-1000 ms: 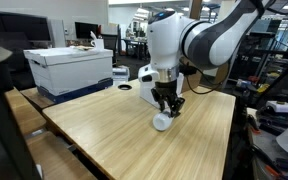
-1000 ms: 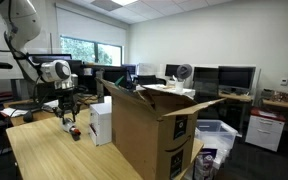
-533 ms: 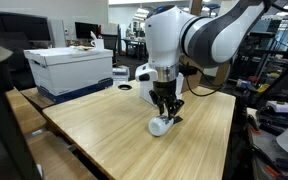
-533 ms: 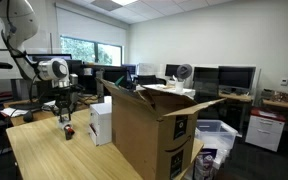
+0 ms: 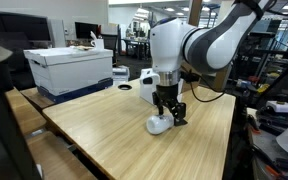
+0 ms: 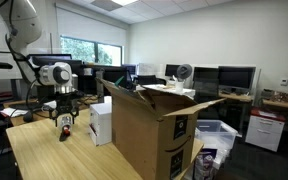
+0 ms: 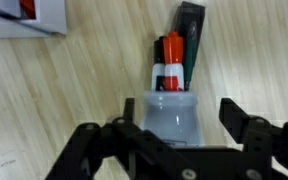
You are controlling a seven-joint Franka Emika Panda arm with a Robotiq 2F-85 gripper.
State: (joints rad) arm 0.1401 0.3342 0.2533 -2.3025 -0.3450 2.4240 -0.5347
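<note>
I have the pincer (image 7: 179,120) spread wide, one finger on each side of a small white plastic cup (image 7: 169,108). As far as the wrist view shows, neither pad is pressing on the cup. The cup seems to lie on its side on the wooden table (image 5: 94,135), toward the right half of the top in an exterior view, with the pincer (image 5: 168,116) standing directly over the cup (image 5: 158,125). Three markers poke out of its mouth on the far side: a black one on the left, one with a red cap (image 7: 170,55) in the middle and a dark green one (image 7: 190,40) just to its right, touching or nearly so. I judge the cup light and thin-walled, so it would flex under a hard squeeze, and its smooth round side could roll or slip out sideways. I would grip across the middle of the body, where the wall is widest and the fingers already line up. The markers look loose and may slide out if the cup tips. A white storage box (image 5: 72,68) sits at the far left of the table, well apart, and a large cardboard box (image 6: 149,135) stands to the right in an exterior view.
</note>
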